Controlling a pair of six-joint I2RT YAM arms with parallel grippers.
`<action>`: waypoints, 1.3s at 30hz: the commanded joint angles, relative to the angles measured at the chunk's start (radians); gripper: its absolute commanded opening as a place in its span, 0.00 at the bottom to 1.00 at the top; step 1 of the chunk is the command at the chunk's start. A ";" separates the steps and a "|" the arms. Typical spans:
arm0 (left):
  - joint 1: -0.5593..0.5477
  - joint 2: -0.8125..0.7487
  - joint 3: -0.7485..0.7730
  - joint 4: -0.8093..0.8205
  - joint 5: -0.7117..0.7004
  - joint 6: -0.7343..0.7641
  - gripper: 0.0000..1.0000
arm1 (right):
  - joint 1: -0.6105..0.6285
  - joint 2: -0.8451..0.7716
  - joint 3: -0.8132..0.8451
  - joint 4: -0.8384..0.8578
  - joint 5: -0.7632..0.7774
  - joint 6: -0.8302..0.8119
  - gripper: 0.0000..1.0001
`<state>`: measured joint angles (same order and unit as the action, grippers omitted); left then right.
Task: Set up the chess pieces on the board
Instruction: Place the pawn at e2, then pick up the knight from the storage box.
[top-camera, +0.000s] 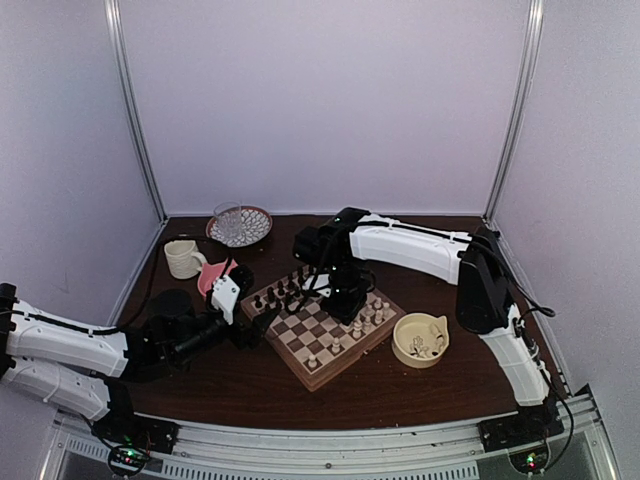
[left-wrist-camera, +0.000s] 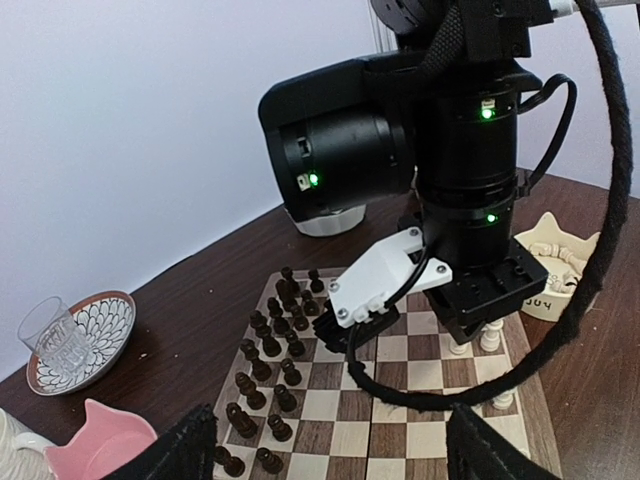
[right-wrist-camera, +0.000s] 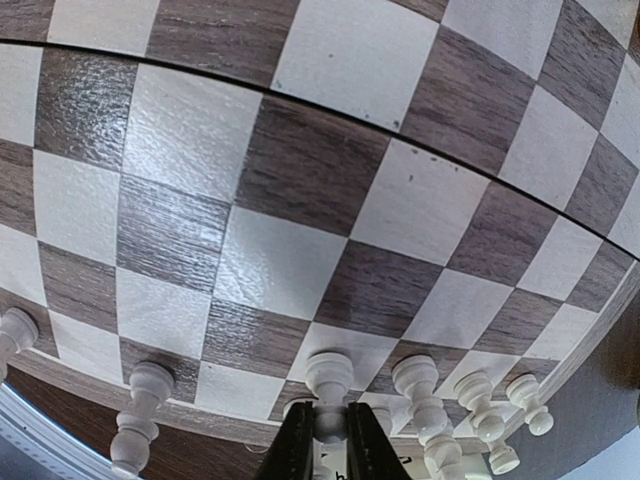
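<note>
1. Pale walls close in a dark brown table (top-camera: 230, 385), and the board (top-camera: 300, 345) lies on its middle, turned so that one corner faces the arms.
2. From its base at the right, the right arm climbs to a high elbow. Its forearm then runs leftward across the back of the table, and the wrist bends straight down over the board's right half.
3. The right end effector (right-wrist-camera: 332, 440) points down at the second row from the edge. Its narrow jaws are closed on a cream piece (right-wrist-camera: 329, 375) that stands upright there, with a finger against each side.
4. The left arm lies low, reaching in from the left. The left end effector (top-camera: 250, 310) hangs just off the board's left corner with its fingers (left-wrist-camera: 195, 445) spread wide and nothing between them.
5. More cream pieces (top-camera: 375, 312) line the board's right side, with two standing apart on the outermost row.
6. Dark pieces (left-wrist-camera: 265, 370) stand in two close rows along the far-left side.
7. A cream bowl (top-camera: 420, 340) holding more cream figures sits just right of the board. A mug (top-camera: 183, 258), a pink dish (top-camera: 213, 275) and a patterned plate (top-camera: 258, 228) carrying a glass (top-camera: 228, 220) stand at the back left.
</note>
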<state>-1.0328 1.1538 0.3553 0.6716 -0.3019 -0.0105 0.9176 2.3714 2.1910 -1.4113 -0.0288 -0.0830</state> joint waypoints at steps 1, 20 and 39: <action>0.003 -0.005 0.027 0.019 0.014 0.000 0.79 | -0.006 0.016 0.029 0.007 0.010 -0.007 0.14; 0.003 -0.012 0.025 0.016 0.012 0.001 0.79 | -0.008 0.003 0.071 -0.016 0.006 -0.005 0.23; 0.003 0.012 0.016 0.075 -0.072 -0.056 0.98 | -0.006 -0.627 -0.543 0.418 0.156 0.115 0.24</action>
<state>-1.0328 1.1557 0.3553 0.6838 -0.3153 -0.0238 0.9176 1.9415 1.8759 -1.2278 0.0471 -0.0307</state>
